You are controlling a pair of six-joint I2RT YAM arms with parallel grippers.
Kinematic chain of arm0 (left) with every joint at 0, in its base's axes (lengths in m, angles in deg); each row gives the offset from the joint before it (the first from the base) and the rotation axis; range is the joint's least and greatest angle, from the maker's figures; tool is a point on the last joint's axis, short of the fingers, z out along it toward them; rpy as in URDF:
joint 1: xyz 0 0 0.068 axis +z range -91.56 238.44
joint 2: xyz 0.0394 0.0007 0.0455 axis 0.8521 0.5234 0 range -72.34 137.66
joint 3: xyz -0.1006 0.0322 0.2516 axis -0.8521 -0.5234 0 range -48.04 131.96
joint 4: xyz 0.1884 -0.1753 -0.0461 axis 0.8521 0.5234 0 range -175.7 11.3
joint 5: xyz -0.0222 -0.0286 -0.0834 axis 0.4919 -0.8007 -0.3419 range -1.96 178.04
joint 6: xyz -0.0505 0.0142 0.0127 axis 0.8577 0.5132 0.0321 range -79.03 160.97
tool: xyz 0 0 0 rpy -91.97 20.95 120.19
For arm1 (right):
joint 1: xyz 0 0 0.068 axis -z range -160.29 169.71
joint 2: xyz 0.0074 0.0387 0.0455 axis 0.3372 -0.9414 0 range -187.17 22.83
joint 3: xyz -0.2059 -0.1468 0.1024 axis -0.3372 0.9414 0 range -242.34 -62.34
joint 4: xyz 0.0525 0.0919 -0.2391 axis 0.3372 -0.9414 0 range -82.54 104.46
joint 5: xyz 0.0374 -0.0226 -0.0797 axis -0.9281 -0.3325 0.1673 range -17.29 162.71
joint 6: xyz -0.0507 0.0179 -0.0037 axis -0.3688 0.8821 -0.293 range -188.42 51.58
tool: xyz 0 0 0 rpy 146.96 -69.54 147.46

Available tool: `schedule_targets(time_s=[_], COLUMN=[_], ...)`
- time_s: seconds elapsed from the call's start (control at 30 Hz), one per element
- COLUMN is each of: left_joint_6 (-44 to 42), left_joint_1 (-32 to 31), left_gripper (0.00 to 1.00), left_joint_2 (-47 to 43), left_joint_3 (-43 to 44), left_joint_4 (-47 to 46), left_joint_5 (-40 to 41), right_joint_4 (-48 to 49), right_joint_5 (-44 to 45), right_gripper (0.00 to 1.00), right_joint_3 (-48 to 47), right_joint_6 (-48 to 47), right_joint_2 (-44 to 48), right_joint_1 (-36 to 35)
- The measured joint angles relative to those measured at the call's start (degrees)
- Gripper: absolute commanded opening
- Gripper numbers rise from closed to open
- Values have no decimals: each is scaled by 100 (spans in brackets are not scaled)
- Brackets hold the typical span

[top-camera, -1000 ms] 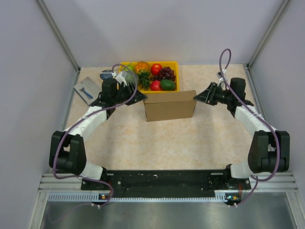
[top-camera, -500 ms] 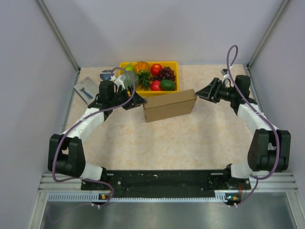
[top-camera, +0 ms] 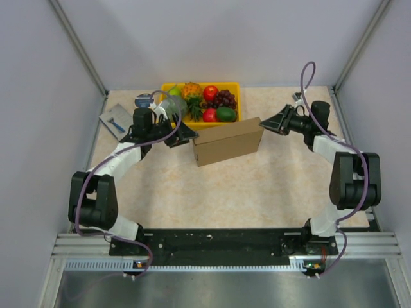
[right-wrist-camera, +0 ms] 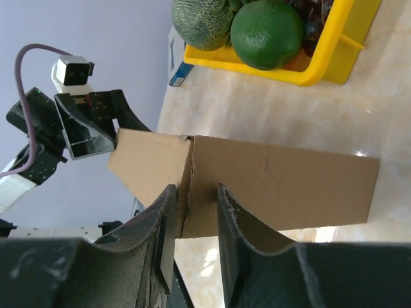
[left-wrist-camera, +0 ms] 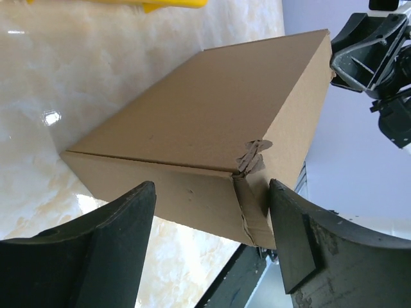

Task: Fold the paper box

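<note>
Left end effector [top-camera: 186,133]: released, jaws astride the left corner of the paper box [top-camera: 228,142], likely steadying it.
Box: closed, skewed, centre frame on the desk [top-camera: 257,186].
Right end effector [top-camera: 264,122]: jaws narrowed about the upper-right corner; whether clenched cannot be told.

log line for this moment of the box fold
paper box: closed, skewed | left pincer: open at its left corner | right pincer: narrow, at right corner, grip unclear

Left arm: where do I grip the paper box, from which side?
Probably take the paper box by its short left end, from the left. That end faces the open left gripper, jaws flanking its torn corner; closed, it offers no rim, so clamp across the end.
</note>
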Motion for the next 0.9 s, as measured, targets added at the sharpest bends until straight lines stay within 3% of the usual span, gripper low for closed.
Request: schedule_targets(time_s=[0.07,0.33,0.5,0.9], left_joint_6=[52,52,289,997], left_joint_1=[59,103,111,111], left_gripper=[77,76,83,67], left_joint_2=[81,-216,-448,-437], left_joint_3=[7,9,-9,-678], left_joint_4=[-13,227,46,-385], left_joint_5=[-98,-177,-328,-479], right_joint_4=[247,1058,1381,695], right_joint_5=[-24,-52,-39,166], right_gripper=[21,22,22,22], right_joint_3=[0,68,157,-46], right_joint_6=[153,498,684,258], right_joint_2=[-109,-382,-420,-280], right_joint_1=[-2,2,0,-85])
